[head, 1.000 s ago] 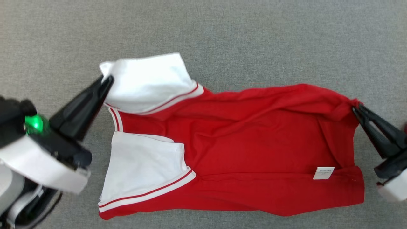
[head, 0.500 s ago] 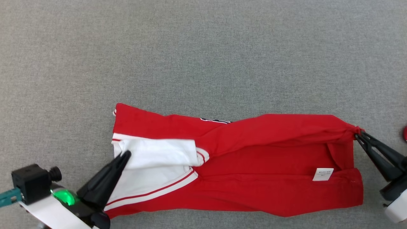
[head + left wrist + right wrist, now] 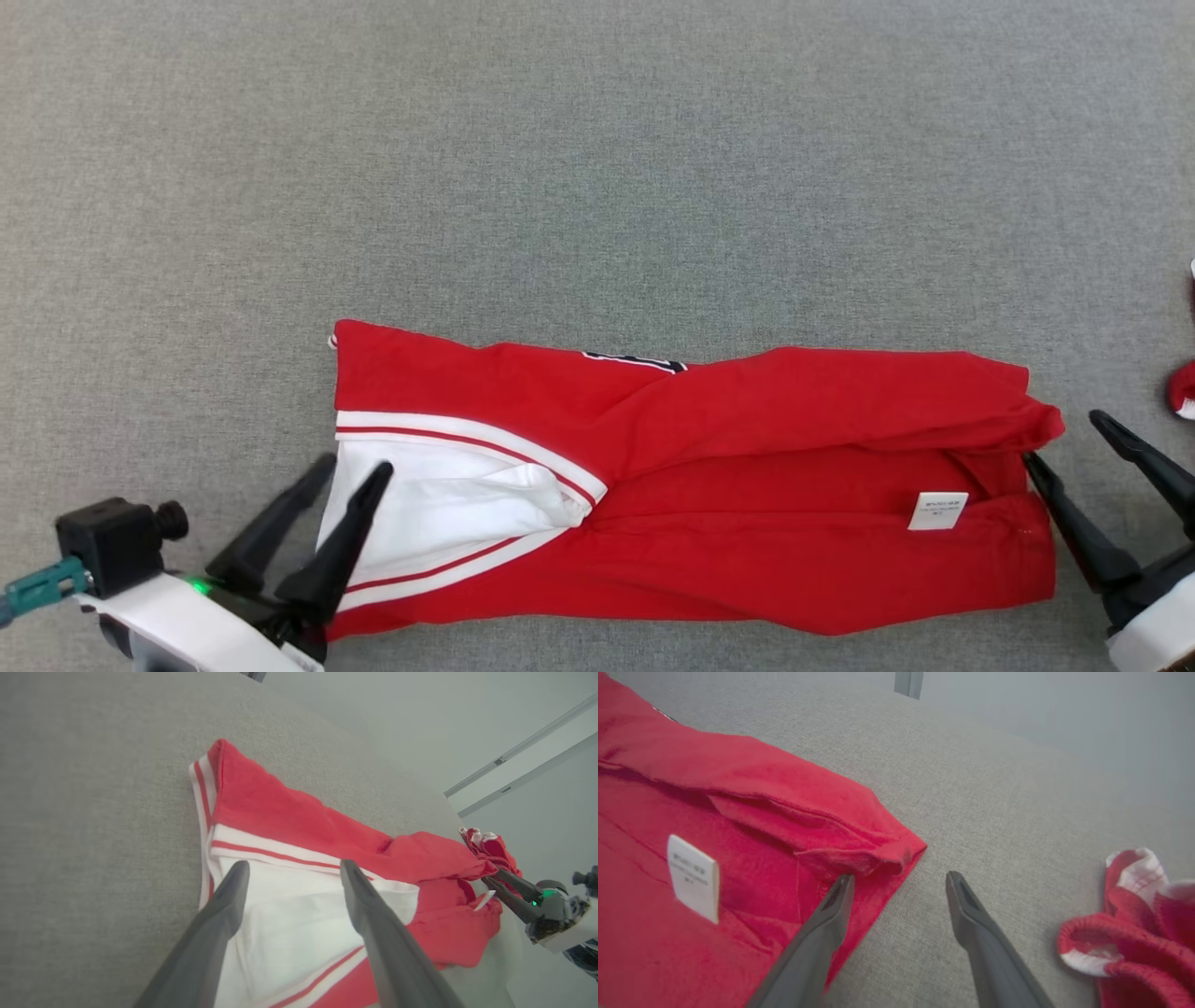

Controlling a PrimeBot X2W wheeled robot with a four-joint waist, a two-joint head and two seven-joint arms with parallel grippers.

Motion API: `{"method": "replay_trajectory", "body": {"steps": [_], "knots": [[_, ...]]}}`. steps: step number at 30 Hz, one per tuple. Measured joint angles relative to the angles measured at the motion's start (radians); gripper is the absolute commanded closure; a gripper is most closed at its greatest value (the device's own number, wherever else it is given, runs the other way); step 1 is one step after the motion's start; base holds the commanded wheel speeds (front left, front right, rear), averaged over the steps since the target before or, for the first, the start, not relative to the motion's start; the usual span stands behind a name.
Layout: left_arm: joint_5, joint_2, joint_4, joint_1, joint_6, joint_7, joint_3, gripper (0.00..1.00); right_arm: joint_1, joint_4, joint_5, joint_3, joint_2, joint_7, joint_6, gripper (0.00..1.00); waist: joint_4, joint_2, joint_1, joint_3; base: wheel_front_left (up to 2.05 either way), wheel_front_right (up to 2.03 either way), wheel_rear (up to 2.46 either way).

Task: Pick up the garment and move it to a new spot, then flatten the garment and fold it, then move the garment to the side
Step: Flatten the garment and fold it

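A wide grey table is stretching out in front of the robot, and the red shirt is lying across its near half in a long band, doubled lengthwise. The far half is sitting over the near half at a slant rather than edge to edge. At the shirt's left end a white sleeve with red stripes is poking out from between the layers. The left gripper is hovering there with its fingers spread and nothing between them. One finger is lying over the sleeve's edge and the other is off the cloth. From here I cannot tell whether either is actually resting on the fabric. The right gripper is waiting at the other end, also spread and empty, its inner finger just beside the shirt's corner and the outer one over bare table. A small bundle of clothing, red and white, is lying near that gripper. A white label is showing on the lower layer. The fold looks roughly made, but the worry is the loose upper layer. If either finger is catching cloth as it pulls away, it could drag the corner or sleeve and open the fold. A careless sideways sweep could also pull the bundle along.
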Motion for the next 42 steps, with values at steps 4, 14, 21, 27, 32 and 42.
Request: {"method": "replay_trajectory", "body": {"steps": [4,14,21,27,32,42], "knots": [[0.044,-0.014,-0.006,-0.001,0.000,-0.006,0.044,0.00,0.042,0.001,-0.014,-0.104,0.051,0.005,0.000,0.00,-0.001,0.0000,-0.0001,-0.007,0.00,0.00,0.00],[0.282,-0.138,-0.013,-0.067,0.198,-0.008,0.281,0.00,0.027,-0.131,-0.067,-0.351,0.318,0.016,0.000,0.00,-0.015,0.0000,-0.0001,-0.040,0.00,0.00,0.00],[0.504,-0.265,0.030,-0.151,0.347,-0.008,0.327,0.00,-0.056,-0.181,-0.125,-0.379,0.473,0.021,0.000,0.00,-0.024,0.0000,-0.0001,-0.060,0.00,0.00,0.00],[0.686,-0.405,0.082,-0.128,0.321,-0.009,0.406,0.00,-0.078,-0.151,-0.164,-0.380,0.551,0.019,0.000,0.00,-0.022,0.0000,-0.0001,-0.083,0.00,0.00,0.00],[0.795,-0.481,0.122,-0.032,0.215,-0.008,0.489,0.00,-0.056,-0.115,-0.178,-0.369,0.562,0.022,0.000,0.00,-0.018,0.0000,-0.0001,-0.114,0.00,0.00,0.00],[0.943,-0.557,0.193,0.086,0.078,-0.009,0.572,0.00,0.007,-0.090,-0.184,-0.353,0.559,0.048,0.000,0.00,-0.011,0.0000,0.0000,-0.186,0.00,0.00,0.00]]}}
